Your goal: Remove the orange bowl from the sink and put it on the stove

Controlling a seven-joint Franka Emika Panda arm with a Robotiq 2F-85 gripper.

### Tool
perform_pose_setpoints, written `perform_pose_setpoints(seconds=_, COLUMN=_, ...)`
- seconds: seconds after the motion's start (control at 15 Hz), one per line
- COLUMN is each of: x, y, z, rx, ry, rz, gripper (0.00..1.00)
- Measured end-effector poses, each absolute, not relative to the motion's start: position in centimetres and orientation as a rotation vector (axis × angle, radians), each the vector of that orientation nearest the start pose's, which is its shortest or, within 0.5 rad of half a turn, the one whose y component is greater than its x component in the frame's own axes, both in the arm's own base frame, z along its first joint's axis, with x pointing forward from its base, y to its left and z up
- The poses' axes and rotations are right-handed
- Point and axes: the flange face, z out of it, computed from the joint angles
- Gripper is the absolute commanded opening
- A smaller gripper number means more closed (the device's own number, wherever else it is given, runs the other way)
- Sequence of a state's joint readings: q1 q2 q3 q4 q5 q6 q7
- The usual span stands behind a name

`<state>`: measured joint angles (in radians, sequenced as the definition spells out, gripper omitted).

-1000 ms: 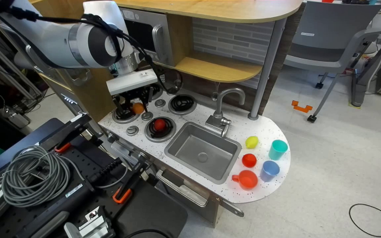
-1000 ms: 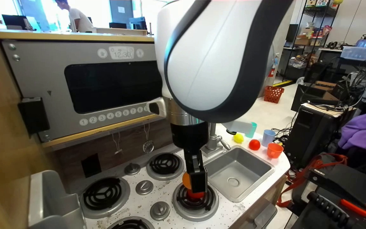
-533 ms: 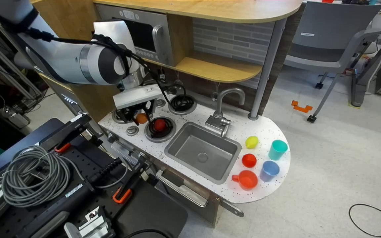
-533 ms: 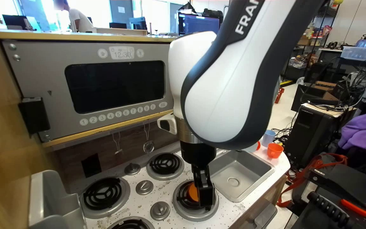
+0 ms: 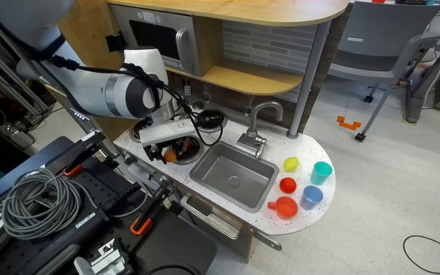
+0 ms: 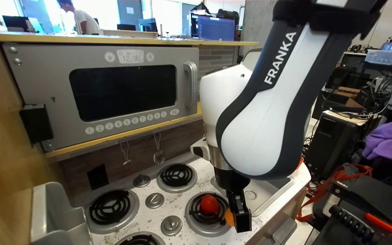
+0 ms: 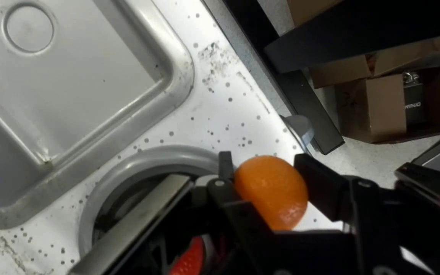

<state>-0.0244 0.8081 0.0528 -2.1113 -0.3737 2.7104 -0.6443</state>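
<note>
orange [image 7: 271,193]: held near the rim of a burner [image 6: 204,230], height unclear | claw [image 7: 269,170]: grips orange from both sides | red ball [image 6: 209,203]: on that burner | sink [image 5: 224,173]: beside burner | lemon [image 5: 291,164], red mug [image 5: 285,207], teal cup [image 5: 321,173], blue cup [image 5: 311,197]: on surface [image 5: 308,148] beyond sink

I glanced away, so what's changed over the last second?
The pincer moved toward the sink and the counter's front edge, carrying the orange it already held. Nothing new was grasped or let go. Unmoved: the red round item on its burner, the lemon, teal cup, blue cup and red mug.
</note>
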Motion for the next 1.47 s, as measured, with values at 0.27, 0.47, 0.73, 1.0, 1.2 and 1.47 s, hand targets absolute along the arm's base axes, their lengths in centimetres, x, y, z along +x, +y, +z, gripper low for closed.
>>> perform_pose_setpoints(seconds=0.27, x=51.1, y=0.9, z=1.0, rx=-2.792, ry=-1.466, rz=0.363, gripper=0.20)
perform_pose_setpoints(seconds=0.47, x=51.1, y=-0.2, z=0.5, rx=-2.827, ry=-1.420, rz=0.379, gripper=0.20)
perform_pose_setpoints(seconds=0.73, x=51.7, y=-1.1, z=-1.3, rx=-2.877, ry=-1.342, rz=0.395, gripper=0.20)
perform_pose_setpoints(seconds=1.0, x=52.6, y=-1.1, z=-2.7, rx=-2.920, ry=-1.290, rz=0.402, gripper=0.20)
perform_pose_setpoints(seconds=1.2, x=52.9, y=-0.8, z=-3.0, rx=-2.933, ry=-1.278, rz=0.421, gripper=0.78)
perform_pose_setpoints(seconds=1.47, x=53.8, y=-0.6, z=-2.6, rx=-2.954, ry=-1.260, rz=0.393, gripper=1.00)
